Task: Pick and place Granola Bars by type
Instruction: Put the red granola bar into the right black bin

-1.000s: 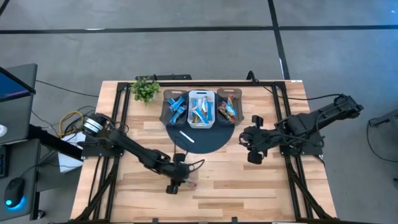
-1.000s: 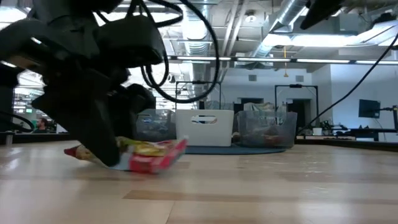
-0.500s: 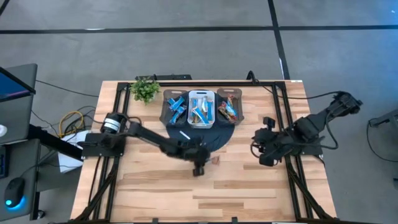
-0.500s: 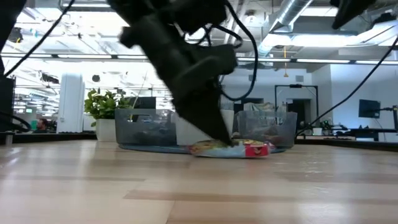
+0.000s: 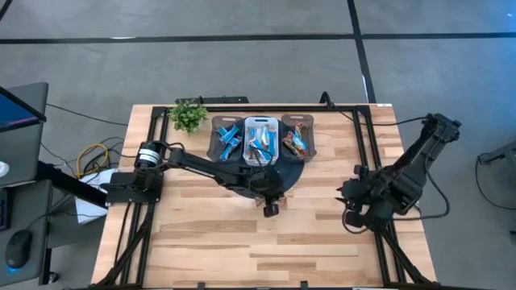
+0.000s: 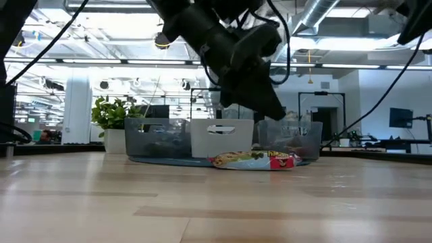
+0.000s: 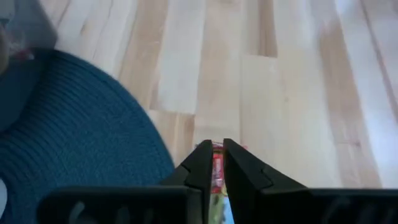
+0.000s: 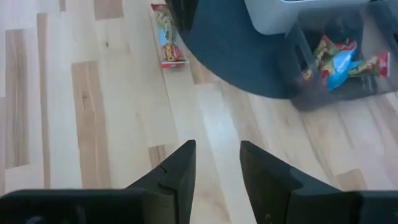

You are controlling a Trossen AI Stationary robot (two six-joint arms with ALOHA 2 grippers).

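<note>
The left end effector has carried on from the worktop's front toward the blue mat, leaving the granola bar flat at the mat's front edge. The low view shows it lifted above the bar, fingers nearly together and empty. The right end effector, half open, waits near the right edge.

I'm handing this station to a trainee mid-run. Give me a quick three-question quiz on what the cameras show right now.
1. True or false: the left gripper is lifting the red and yellow bar off the table.
2. Where does that bar lie? A) in the white bin B) on the wood beside the blue mat C) by the plant
3. Which gripper waits with its fingers apart near the table's right edge?

Key:
1. False; the bar lies flat on the table.
2. B
3. The right gripper.
</note>
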